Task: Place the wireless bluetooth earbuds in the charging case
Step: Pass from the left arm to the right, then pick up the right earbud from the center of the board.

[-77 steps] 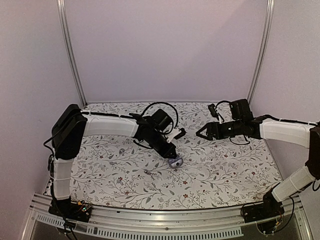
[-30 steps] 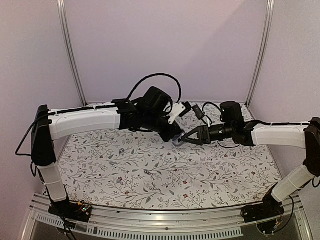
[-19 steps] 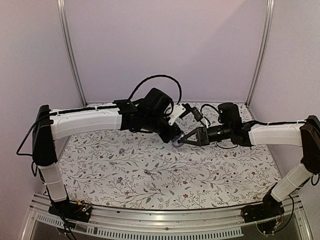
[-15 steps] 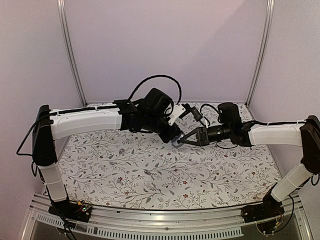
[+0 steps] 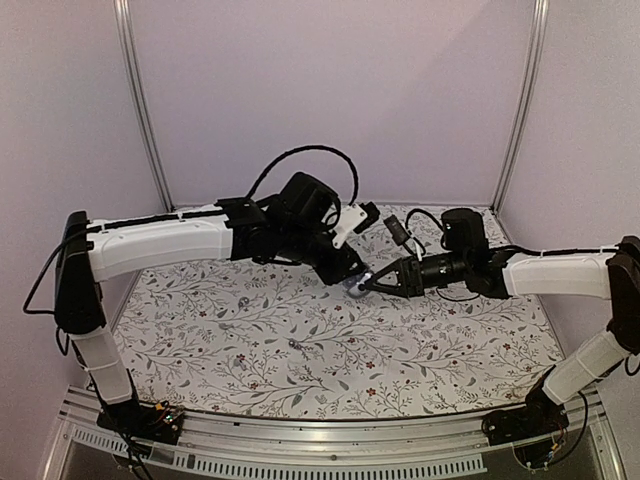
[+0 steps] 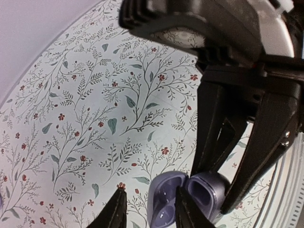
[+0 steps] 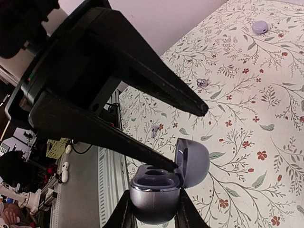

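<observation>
Lavender, glossy charging case [image 7: 192, 159], hinged open with two earbud wells exposed, held above the floral cloth [image 7: 247, 118]. Right gripper [image 7: 153, 211] clamps its base; left gripper [image 6: 149, 212] stands parted alongside.

charging case [image 7: 156, 194] 1 | earbuds [image 5: 243, 302] 2 (tiny specks from above) | arms [image 5: 160, 245] 2
</observation>
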### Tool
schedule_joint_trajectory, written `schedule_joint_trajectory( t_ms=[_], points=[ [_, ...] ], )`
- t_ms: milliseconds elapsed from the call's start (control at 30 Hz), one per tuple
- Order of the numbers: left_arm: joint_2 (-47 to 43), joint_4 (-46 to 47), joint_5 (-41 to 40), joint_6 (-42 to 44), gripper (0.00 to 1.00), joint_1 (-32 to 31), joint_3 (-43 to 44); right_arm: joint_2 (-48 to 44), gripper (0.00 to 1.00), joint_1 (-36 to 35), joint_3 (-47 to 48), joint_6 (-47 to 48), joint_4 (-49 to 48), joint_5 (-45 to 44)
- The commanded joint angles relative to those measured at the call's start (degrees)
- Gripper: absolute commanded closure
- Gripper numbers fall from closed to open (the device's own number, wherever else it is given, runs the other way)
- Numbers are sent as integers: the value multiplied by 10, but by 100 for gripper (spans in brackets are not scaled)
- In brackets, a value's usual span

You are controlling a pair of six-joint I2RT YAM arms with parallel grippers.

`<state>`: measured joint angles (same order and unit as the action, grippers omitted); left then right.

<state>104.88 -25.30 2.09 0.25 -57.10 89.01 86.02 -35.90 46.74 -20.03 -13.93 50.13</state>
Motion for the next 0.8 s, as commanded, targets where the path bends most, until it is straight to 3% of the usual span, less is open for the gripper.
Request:
schedule_joint_trajectory(
  t_ms=[0, 333, 533, 767],
  points=[
    [-47, 24, 35, -17, 64, 3, -13, -42, 100, -1, -23, 55, -38, 1],
    [-120, 54, 68, -56, 55, 54, -91, -108, 100, -1, -86, 87, -119, -1],
    [-228, 130, 62, -81, 51, 59, -244, -150, 100, -1, -131, 92, -174, -26],
    [-327, 159, 17, -232, 57, 57, -418, -201, 100, -1, -189, 92, -248, -66]
  ],
)
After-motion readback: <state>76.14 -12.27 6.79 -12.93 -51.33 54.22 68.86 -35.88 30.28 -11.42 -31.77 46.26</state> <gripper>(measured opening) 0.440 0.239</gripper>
